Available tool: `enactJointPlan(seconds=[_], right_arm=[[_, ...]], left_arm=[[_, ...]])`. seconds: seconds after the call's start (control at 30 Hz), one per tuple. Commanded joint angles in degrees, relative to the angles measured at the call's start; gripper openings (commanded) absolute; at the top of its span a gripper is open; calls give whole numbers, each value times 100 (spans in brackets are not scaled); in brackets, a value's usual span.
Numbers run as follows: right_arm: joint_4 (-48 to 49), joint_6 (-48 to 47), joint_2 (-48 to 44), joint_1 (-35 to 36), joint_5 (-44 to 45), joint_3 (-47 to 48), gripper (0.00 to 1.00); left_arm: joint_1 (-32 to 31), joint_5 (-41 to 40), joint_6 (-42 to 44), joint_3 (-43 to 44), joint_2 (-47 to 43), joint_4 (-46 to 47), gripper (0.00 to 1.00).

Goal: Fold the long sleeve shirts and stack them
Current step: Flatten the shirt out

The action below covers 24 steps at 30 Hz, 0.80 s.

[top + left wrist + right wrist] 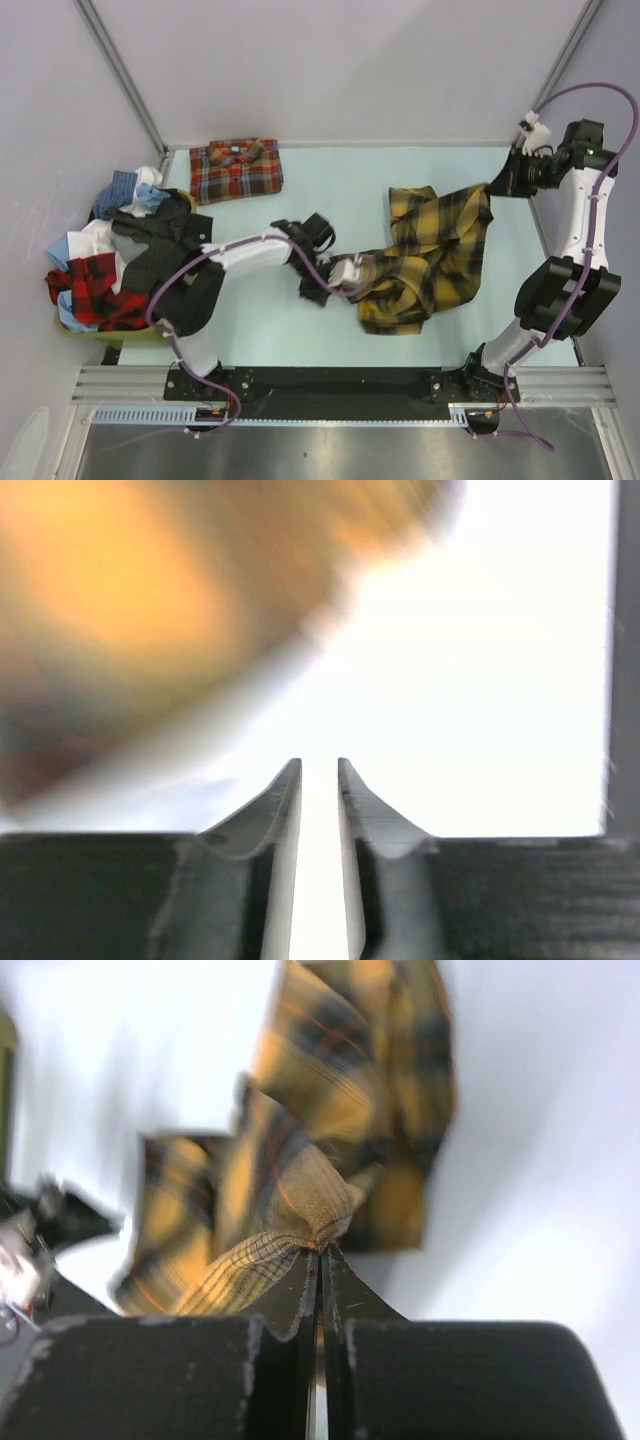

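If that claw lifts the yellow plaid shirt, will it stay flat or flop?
Probably flop: the yellow shirt lies bunched and creased on the table. Likely light too, since the right claw holds it by one pinched edge.

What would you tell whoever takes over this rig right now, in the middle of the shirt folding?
The right tool is shut on an edge of the yellow-and-black shirt, at its far right end. The left tool is empty, jaws slightly apart, at that shirt's near-left edge. Done: the red-orange shirt lies folded at the far left of the table. Left: the yellow one is crumpled, so spread it, fold it and stack it with the red one.
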Motion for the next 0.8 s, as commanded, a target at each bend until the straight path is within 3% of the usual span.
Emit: enactJointPlan(seconds=[0.0,0.07,0.13,0.17,0.2,0.23,0.33,0.47,0.63,0.77], right_arm=[[993,861,80,263,-758,1067,0],[1004,854,-138,334,-926,1313,0],[627,408,-315,361,-874,1314,0],[469,223,-385,352,-830,1271,0],[224,81,-543,361,-804,1096,0],[187,-50,-631,396,-716,973,0],[370,9,-895,580,-611,471,0],[546,237,-1010,818,-540,540,0],[678,659,-1045,923,-741,1110,0],[1308,1011,-1194,1614,-681,1261,0]], left_arm=[[-446,60,1135,-1422,-1392,-1054,18],[-570,164,638,-1549,-1876,-941,17],[-379,252,39,-1418,-2122,-364,22],[-12,305,-660,-1348,-2175,-47,41],[166,305,-1067,-1260,-2211,835,53],[272,71,-1437,-1225,-2142,1271,73],[195,-326,-1836,-857,-1677,2346,94],[-263,-547,-1888,783,33,2576,100],[-499,-257,-1495,1965,1136,2584,99],[-588,453,-1081,2728,1690,2077,97]])
